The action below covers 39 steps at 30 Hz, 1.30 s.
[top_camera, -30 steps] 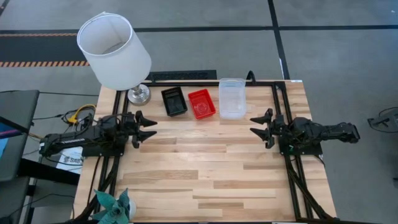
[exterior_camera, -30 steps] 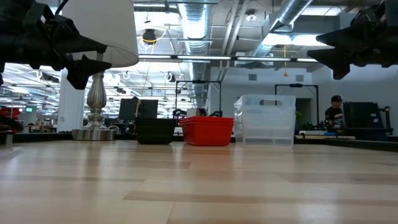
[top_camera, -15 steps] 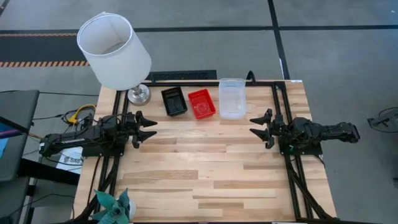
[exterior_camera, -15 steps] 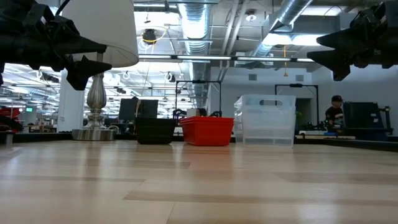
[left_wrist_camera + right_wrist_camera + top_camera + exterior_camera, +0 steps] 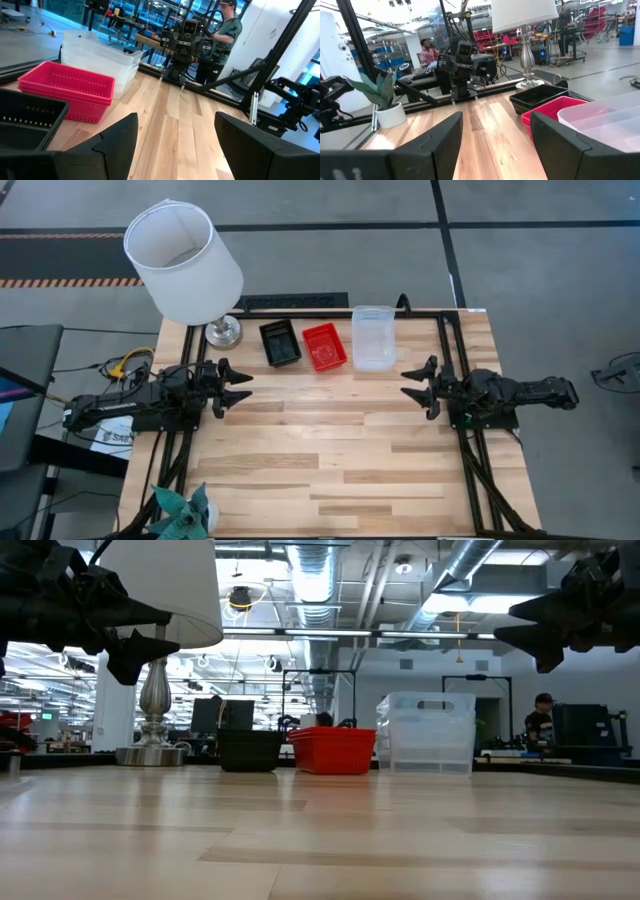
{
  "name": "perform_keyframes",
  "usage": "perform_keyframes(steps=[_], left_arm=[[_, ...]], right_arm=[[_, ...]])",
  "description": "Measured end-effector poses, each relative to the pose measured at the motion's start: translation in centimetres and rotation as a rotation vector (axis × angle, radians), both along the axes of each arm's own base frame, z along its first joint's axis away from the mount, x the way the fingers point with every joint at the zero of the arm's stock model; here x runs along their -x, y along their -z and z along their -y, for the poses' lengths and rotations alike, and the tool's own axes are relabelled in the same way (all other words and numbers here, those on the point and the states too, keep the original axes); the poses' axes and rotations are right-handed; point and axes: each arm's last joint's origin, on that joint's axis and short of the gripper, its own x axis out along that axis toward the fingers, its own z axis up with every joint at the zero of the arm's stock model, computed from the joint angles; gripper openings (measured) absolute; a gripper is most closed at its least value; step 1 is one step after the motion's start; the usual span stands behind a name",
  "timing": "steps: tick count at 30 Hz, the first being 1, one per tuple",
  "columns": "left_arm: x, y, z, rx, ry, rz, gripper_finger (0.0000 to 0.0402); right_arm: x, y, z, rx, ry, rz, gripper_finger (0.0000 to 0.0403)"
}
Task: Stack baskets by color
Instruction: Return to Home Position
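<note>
I judge the black stack, red stack & clear stack at the tabletop's far edge light, thin plastic, best pinched at a rim wall; left gripper & right gripper both spread, empty.

Setting: robotics lab on an open industrial floor. Evidence, listed from my own bench:
- wood-plank table ringed by the black metal frame that carries my two arms
- grey concrete floor marked with striped hazard tape
- bare ceiling ducts and pipes under strip lights
- desks with dark screens, a person at one
- red racks farther back
</note>
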Motion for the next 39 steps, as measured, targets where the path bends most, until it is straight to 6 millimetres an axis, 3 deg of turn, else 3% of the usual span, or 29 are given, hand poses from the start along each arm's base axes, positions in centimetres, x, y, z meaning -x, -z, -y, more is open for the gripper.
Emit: perform_keyframes(steps=[39], left_arm=[[0.00,0.01,0.00,0.000,0.000,0.000,0.0251]], right_arm=[[-0.03,0.37,-0.01,0.002,-0.002,-0.038,0.0255]])
